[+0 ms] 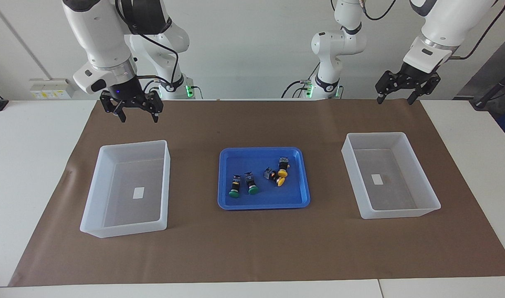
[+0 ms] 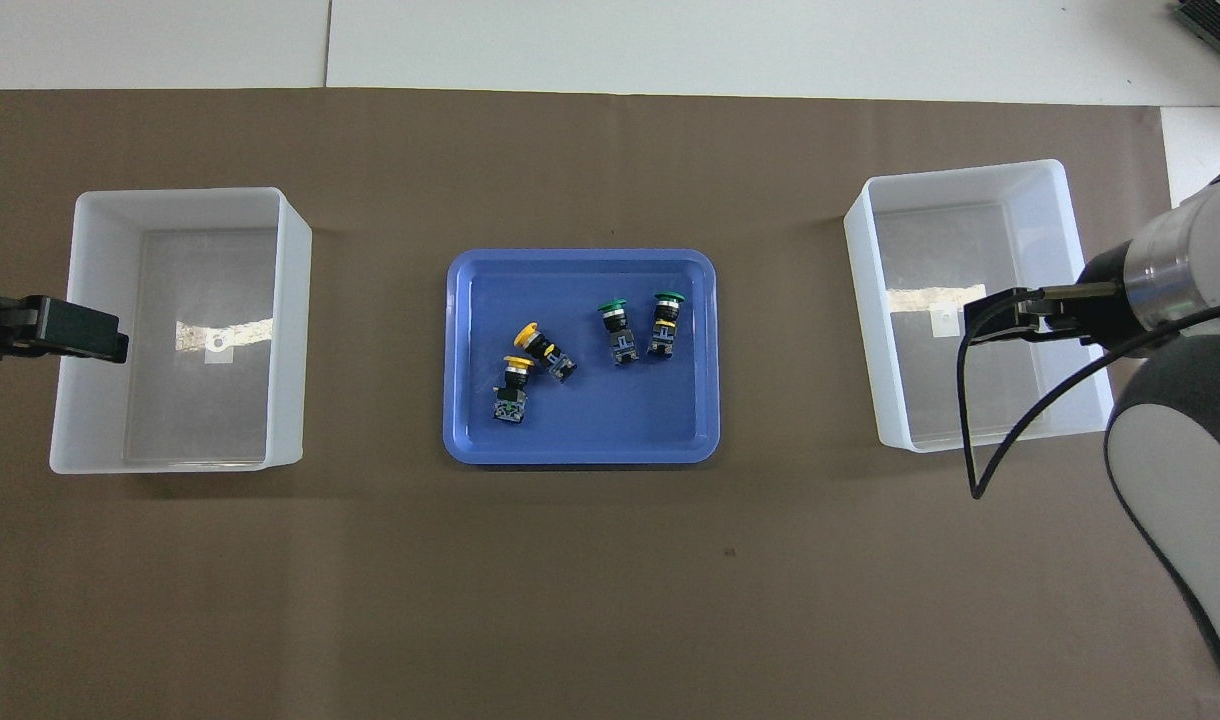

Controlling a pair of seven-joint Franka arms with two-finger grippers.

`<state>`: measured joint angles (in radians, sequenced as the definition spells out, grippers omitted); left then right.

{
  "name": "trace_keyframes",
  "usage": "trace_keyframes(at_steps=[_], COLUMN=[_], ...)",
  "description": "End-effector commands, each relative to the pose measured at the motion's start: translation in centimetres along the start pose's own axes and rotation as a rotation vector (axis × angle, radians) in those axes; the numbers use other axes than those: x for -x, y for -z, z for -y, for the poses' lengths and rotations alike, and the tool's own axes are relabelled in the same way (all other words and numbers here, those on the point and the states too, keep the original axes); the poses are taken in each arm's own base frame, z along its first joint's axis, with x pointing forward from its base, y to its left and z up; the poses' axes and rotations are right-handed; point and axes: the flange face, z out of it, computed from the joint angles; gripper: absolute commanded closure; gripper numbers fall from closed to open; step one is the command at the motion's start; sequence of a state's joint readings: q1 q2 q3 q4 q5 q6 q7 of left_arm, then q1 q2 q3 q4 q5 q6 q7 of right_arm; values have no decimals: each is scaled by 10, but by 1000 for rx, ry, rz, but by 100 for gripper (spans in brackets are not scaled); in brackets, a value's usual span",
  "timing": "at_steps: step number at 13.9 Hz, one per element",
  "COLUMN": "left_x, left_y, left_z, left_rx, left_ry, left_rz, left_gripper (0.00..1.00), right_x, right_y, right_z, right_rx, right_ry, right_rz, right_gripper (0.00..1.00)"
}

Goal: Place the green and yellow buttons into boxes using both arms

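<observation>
Two green buttons (image 1: 235,186) (image 1: 251,183) lie side by side in the blue tray (image 1: 263,203), seen from overhead as green buttons (image 2: 617,330) (image 2: 665,320). Two yellow buttons (image 1: 282,167) (image 1: 273,176) lie touching each other in the same tray, the yellow buttons (image 2: 540,350) (image 2: 513,385). One box (image 1: 128,147) (image 2: 960,178) stands at the right arm's end of the table, the other box (image 1: 376,135) (image 2: 180,195) at the left arm's end; each holds only a label. My right gripper (image 1: 138,118) (image 2: 1000,318) and left gripper (image 1: 394,100) (image 2: 70,330) hang raised over their own boxes, open and holding nothing.
A brown mat (image 1: 252,248) covers the middle of the white table, with the tray at its centre between the boxes. A black cable loop (image 2: 970,440) hangs from the right arm over the rim of its box.
</observation>
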<state>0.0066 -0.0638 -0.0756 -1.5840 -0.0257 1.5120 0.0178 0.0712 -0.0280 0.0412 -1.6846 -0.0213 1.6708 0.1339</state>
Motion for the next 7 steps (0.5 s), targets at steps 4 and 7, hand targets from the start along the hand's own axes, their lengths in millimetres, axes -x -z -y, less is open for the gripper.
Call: trace_keyframes(at_steps=[4, 7], left_x=[2, 4], left_y=[1, 1], left_z=[0, -4], left_rx=[-14, -14], left_ry=[2, 3], left_rz=[-3, 4], left_gripper=[0, 0], right_x=[7, 6], right_y=[3, 5], right_z=[-4, -3], right_rx=[-24, -25], right_ry=[20, 23], right_rz=[8, -1], right_gripper=[0, 0])
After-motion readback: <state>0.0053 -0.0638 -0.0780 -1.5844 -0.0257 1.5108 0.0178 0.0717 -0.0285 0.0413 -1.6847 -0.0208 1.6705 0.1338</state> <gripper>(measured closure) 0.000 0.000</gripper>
